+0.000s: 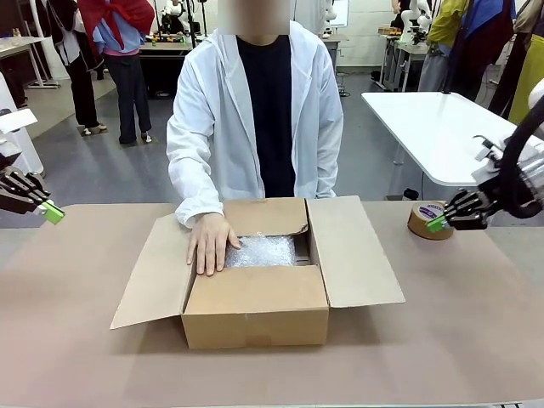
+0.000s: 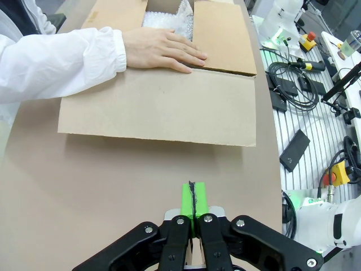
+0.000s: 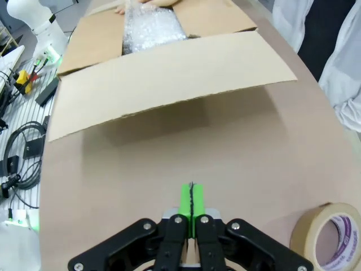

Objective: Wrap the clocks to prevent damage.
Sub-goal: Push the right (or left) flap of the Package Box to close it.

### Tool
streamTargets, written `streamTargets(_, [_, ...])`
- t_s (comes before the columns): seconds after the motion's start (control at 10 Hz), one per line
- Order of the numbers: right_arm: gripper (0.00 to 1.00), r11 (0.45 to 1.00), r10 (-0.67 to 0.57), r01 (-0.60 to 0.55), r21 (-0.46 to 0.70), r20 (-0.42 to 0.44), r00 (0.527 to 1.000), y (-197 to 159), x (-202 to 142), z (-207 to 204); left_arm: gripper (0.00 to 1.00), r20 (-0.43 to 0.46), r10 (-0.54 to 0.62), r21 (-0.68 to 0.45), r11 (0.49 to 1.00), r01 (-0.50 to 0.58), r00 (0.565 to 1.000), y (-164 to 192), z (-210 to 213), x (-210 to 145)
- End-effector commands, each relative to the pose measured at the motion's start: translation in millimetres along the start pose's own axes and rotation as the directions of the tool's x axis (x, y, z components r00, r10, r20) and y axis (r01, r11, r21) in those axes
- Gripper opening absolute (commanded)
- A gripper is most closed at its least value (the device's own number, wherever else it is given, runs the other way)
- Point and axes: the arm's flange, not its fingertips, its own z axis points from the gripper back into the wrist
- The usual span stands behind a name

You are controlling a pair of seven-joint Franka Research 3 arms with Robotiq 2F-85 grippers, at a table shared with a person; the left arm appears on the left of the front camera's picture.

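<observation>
As our left fingers (image 1: 53, 212) and right fingers (image 1: 435, 223) were pressed together and empty, we saw the clocks (image 1: 262, 251) lying in the open carton (image 1: 255, 319) between them, long axis across the tabletop (image 1: 476, 323), seemingly nearer the right.

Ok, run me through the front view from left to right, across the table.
left end effector → person's hand → bubble-wrapped bundle → carton's right flap → right end effector
</observation>
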Motion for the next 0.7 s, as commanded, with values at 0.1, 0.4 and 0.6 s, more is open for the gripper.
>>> streamTargets(0.1, [0.01,0.994,0.095,-0.095,0.045,0.012,0.995,4.8,0.0,-34.5,0.00,0.024,-0.004,0.001,1.000,0.004,1.000,-2.1,0.4,0.6])
streamTargets(0.4, [0.01,0.990,0.089,-0.088,0.110,-0.001,0.996,6.3,1.9,-76.9,0.00,0.024,-0.004,0.001,1.000,0.004,1.000,-2.1,0.4,0.6])
streamTargets(0.6, [0.01,0.987,0.085,-0.081,0.140,-0.022,0.996,3.4,0.7,-95.7,0.00,0.024,-0.004,0.001,1.000,0.004,1.000,-2.1,0.4,0.6])
